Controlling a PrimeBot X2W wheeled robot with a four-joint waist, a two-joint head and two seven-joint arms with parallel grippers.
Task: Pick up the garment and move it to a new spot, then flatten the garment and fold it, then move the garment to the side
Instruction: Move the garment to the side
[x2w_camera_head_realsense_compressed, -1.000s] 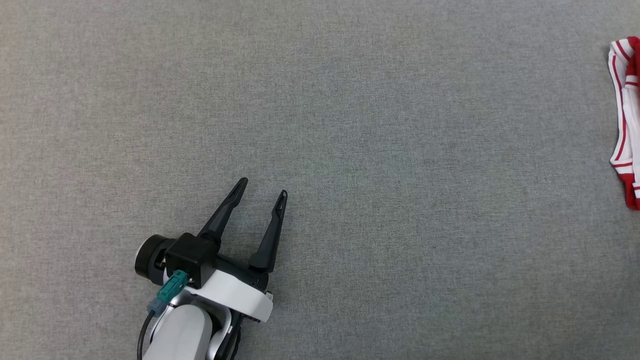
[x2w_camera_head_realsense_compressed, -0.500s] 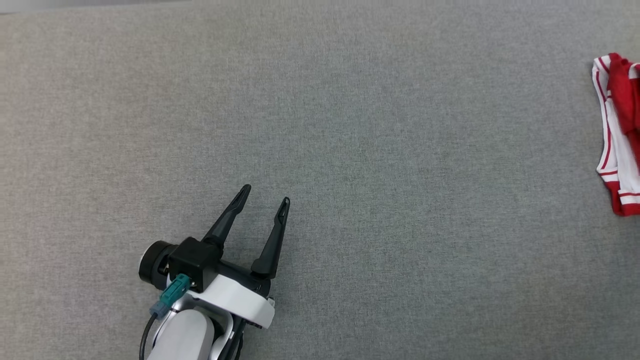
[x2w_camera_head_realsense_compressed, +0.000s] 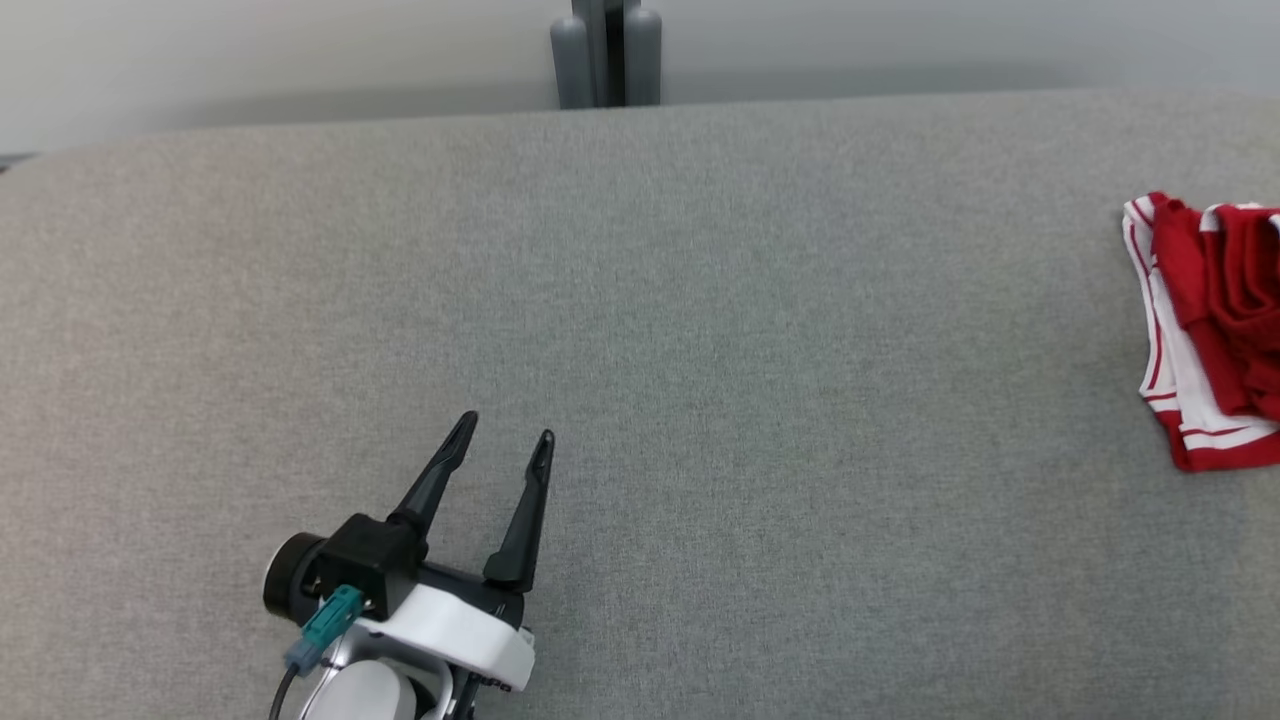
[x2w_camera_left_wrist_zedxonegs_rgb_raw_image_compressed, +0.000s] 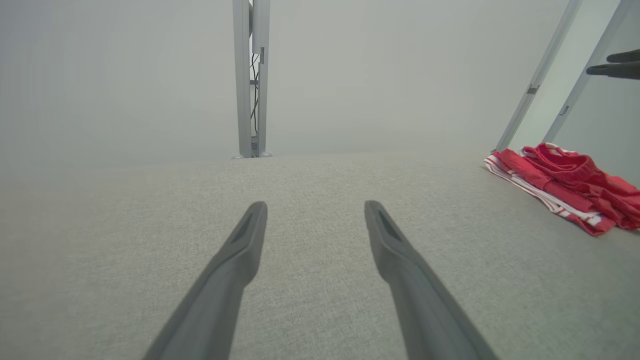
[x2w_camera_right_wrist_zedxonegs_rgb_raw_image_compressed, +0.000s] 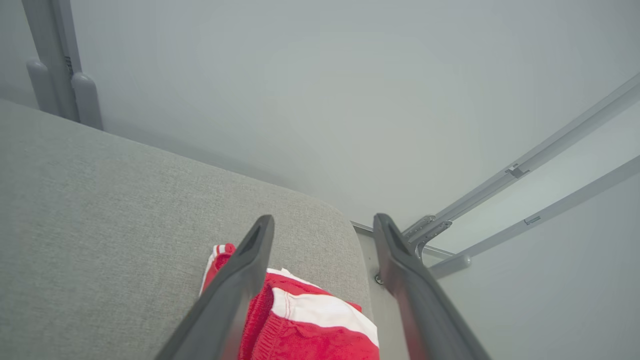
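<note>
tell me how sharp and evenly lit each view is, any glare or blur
Head view: soft even light, no glare, left gripper crisp, garment cropped at the right edge; left wrist view: hazy wall, fingers soft; right wrist view: fingers blur toward the bottom edge.

Your left gripper (x2w_camera_head_realsense_compressed: 506, 428) sits low, well left of the garment (x2w_camera_head_realsense_compressed: 1205, 330), jaws spread. Your right gripper (x2w_camera_right_wrist_zedxonegs_rgb_raw_image_compressed: 323, 220) hangs above it, jaws wide and empty.

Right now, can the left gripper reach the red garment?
Probably not easily: nothing blocks the left gripper, but the garment lies far across the grey surface, below the open right gripper.
</note>
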